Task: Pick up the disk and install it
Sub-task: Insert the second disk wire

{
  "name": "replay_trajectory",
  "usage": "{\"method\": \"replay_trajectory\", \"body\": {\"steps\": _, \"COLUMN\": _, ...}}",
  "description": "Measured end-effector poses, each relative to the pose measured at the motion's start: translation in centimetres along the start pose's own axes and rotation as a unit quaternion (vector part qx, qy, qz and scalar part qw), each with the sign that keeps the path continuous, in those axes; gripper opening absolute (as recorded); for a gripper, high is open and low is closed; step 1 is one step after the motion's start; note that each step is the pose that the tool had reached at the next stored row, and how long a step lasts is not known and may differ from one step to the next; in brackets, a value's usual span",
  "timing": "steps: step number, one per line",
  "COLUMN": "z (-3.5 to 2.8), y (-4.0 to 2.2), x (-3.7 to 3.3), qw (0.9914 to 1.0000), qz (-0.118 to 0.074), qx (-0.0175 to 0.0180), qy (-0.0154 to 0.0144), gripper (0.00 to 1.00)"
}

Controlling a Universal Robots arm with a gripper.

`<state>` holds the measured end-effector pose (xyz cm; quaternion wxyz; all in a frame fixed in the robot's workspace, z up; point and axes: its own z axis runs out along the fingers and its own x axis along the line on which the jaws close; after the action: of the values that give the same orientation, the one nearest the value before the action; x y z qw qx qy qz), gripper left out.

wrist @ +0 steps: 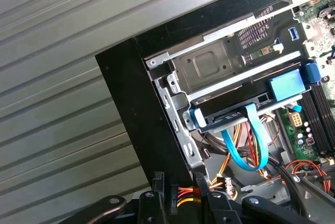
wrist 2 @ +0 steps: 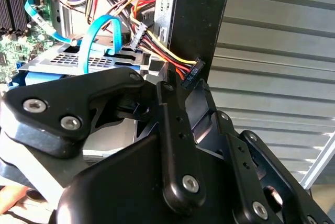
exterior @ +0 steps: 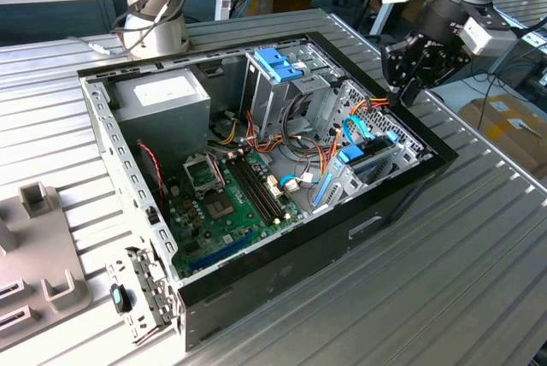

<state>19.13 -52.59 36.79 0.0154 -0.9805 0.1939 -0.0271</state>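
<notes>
The hand point(exterior: 408, 91) hangs at the middle of one edge of the open computer case point(exterior: 282, 285), on the exterior view's right, just above the case's black wall. Its black linkages crowd the second wrist view, and its fingers are partly open. Nothing can be seen gripped in it. Right beneath it a bundle of orange, yellow and red power wires point(wrist 2: 162, 46) ends in a black connector point(wrist 2: 190, 75) lying against the black wall.

The disk point(wrist: 230, 113) appears to sit already inside the case: in the first wrist view a flat drive with blue carrier rails lies in the metal drive cage point(wrist: 209, 67), a blue data cable point(wrist: 250, 143) looping out from it. It lies near the hand, just inward of that edge and lower, not touching it. In the exterior view the disk point(exterior: 369, 154) shows as blue rails close under the hand.

By my judgement the carrying is done and the disk is largely seated; whether it is pushed fully home, and whether the loose power connector belongs to it, the pictures do not settle. The case rests on a ribbed metal counter point(exterior: 479, 280).
</notes>
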Motion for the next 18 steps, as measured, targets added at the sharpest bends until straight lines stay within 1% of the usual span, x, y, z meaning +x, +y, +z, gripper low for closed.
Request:
{"method": "replay_trajectory", "body": {"steps": 6, "z": 0.01, "y": -0.05, "x": 0.03, "qw": 1.0, "qz": 0.0, "qx": 0.0001, "qy": 0.0, "gripper": 0.36}}
{"method": "replay_trajectory", "body": {"steps": 8, "z": 0.01, "y": -0.27, "x": 0.01, "qw": 1.0, "qz": 0.0, "qx": 0.0, "qy": 0.0, "gripper": 0.36}}
{"method": "replay_trajectory", "body": {"steps": 10, "z": 0.07, "y": -0.78, "x": 0.0, "qw": 1.0, "qz": 0.0, "qx": 0.0, "qy": 0.0, "gripper": 0.36}}
{"method": "replay_trajectory", "body": {"steps": 11, "z": 0.19, "y": -0.92, "x": 0.04, "qw": 1.0, "qz": 0.0, "qx": 0.0001, "qy": -0.0001, "gripper": 0.36}}
{"method": "replay_trajectory", "body": {"steps": 13, "z": 0.25, "y": -1.03, "x": 0.11, "qw": 1.0, "qz": 0.0, "qx": 0.0001, "qy": 0.0, "gripper": 0.36}}
{"method": "replay_trajectory", "body": {"steps": 16, "z": 0.27, "y": -1.24, "x": 0.47, "qw": 1.0, "qz": 0.0, "qx": 0.0, "qy": 0.0, "gripper": 0.36}}
{"method": "replay_trajectory", "body": {"steps": 18, "z": 0.28, "y": -1.26, "x": 0.52, "qw": 1.0, "qz": 0.0, "qx": 0.0, "qy": 0.0, "gripper": 0.36}}
